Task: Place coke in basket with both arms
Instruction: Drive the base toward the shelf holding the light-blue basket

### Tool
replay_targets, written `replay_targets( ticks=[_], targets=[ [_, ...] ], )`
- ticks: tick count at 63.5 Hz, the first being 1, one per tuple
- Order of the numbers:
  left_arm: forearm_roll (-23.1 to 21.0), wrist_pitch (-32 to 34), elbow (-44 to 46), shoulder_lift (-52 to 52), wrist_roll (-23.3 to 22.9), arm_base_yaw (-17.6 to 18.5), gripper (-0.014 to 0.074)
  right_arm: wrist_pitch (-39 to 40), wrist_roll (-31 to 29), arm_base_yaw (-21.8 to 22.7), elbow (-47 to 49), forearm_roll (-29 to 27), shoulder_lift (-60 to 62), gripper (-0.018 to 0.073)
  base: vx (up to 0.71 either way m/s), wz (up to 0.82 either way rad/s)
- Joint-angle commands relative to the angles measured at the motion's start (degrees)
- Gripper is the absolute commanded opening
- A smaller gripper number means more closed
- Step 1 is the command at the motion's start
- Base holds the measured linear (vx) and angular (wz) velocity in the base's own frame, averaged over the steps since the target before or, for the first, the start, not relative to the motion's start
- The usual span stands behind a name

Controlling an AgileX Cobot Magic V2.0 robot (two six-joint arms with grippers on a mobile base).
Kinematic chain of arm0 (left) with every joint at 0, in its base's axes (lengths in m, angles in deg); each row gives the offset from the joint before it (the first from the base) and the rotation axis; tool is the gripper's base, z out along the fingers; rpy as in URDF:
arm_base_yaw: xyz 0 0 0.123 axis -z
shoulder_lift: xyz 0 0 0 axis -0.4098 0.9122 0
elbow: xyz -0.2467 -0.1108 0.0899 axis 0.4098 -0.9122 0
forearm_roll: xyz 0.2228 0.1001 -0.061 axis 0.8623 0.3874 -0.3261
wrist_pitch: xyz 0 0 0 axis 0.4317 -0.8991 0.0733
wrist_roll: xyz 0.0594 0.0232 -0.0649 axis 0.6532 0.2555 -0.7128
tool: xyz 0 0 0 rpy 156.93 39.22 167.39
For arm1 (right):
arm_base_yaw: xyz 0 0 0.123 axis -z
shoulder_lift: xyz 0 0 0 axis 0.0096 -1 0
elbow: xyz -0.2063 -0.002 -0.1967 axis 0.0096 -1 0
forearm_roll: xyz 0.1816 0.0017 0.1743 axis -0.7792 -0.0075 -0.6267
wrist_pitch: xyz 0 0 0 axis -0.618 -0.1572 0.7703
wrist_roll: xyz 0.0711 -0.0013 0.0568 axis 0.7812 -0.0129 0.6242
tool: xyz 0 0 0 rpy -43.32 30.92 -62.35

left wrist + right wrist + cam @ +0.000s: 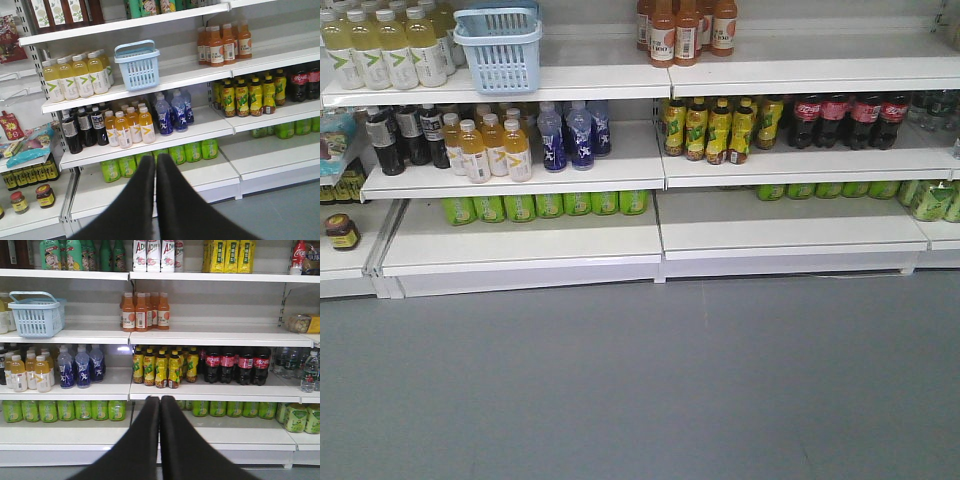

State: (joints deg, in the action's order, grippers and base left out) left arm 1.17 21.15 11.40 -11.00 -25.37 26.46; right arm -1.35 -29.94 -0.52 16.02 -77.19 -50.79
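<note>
Two grippers, both pinched closed on nothing: left gripper [156, 161], right gripper [160, 401]. Red with white Coca-Cola script, the coke [298, 254] stands far right on the top shelf [210, 277]. Far left, one shelf down, the basket [36, 315] sits near the front edge, with bare shelf to its right. The dark cola bottles [235, 364] have red labels, and the white bottles [157, 254] read "AD". Open grey floor [640, 390] fronts the shelves.

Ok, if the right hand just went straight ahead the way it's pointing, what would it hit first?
Probably the middle shelf's front edge or the yellow-labelled bottles on it, just above the shut right hand. Depth is unclear, so that's a guess.
</note>
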Motion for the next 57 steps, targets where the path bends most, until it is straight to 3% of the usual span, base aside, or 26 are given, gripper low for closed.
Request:
replay_targets(
  ticks=[1, 57],
  targets=[
    [0.0, 4.7, 1.9, -1.2, -0.2, -0.1, -0.0006, 4.1, -0.2, 0.3, -0.5, 0.2, 0.7, -0.0010, 0.00, 0.00],
    [0.0, 4.7, 1.9, -1.2, -0.2, -0.1, -0.0006, 4.1, -0.2, 0.3, -0.5, 0.2, 0.7, -0.0010, 0.00, 0.00]
  ],
)
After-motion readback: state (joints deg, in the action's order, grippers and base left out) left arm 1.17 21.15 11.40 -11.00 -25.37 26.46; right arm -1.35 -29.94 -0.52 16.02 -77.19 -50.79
